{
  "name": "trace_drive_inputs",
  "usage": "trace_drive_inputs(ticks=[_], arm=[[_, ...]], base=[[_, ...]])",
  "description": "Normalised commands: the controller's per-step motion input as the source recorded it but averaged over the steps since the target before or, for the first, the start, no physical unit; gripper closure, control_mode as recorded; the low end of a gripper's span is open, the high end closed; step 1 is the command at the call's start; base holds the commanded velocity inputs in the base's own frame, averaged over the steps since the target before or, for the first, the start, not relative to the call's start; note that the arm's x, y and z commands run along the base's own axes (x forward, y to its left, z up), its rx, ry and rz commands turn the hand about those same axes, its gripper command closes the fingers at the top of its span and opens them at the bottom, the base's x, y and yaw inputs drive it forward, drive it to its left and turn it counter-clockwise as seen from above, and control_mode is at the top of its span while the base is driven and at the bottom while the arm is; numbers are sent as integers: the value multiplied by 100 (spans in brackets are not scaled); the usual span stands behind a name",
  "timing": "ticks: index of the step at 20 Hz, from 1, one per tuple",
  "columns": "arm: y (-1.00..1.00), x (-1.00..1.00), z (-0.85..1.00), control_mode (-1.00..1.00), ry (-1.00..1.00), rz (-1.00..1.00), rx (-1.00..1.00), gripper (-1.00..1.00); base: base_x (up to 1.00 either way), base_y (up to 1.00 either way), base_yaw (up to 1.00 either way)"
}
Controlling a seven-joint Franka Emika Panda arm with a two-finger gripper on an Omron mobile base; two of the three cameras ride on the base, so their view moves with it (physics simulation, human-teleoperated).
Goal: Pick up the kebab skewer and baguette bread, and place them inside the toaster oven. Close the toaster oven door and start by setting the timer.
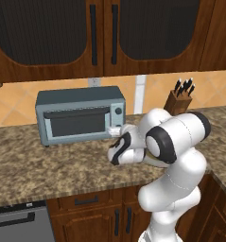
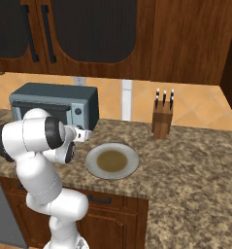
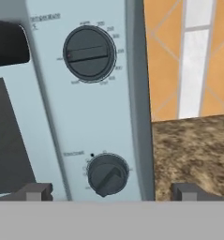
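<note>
**Open gripper at the oven's knob panel**

While the arm reaches forward over the counter, the gripper (image 3: 111, 191) sits just in front of the toaster oven (image 1: 79, 115), its two fingertips spread wide with nothing between them. In the hand view one fingertip (image 3: 36, 191) stands before the toaster oven door (image 1: 76, 124) and the other before the granite, so the lower knob (image 3: 107, 174) lies in the gap between them; I cannot tell whether anything touches it.

That lower knob is round and dark, its raised grip bar slanting diagonally. Above it the upper knob (image 3: 89, 53) is the same shape, its bar lying nearly level with a small red mark at one end. Both sit on a smooth blue-grey metal strip at the oven's right end.

Boxy and long from side to side, the oven faces out toward the robot. Its door is shut, and the dark glass window hides what is inside.

On the speckled brown stone counter (image 2: 195, 160), right of the oven, lies a round grey plate (image 2: 111, 161) with a brownish centre. Farther back, a wooden knife block (image 2: 162, 121) holds dark-handled knives against the orange tiled wall (image 2: 200, 104).
</note>
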Motion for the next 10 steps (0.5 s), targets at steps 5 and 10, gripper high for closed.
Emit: trace_drive_inputs(ticks=[5,10], arm=[[0,7,-1,-100,-6,0,0,-100],[0,7,-18,-100,-4,0,0,-100]], base=[[0,0,0],[0,0,0]])
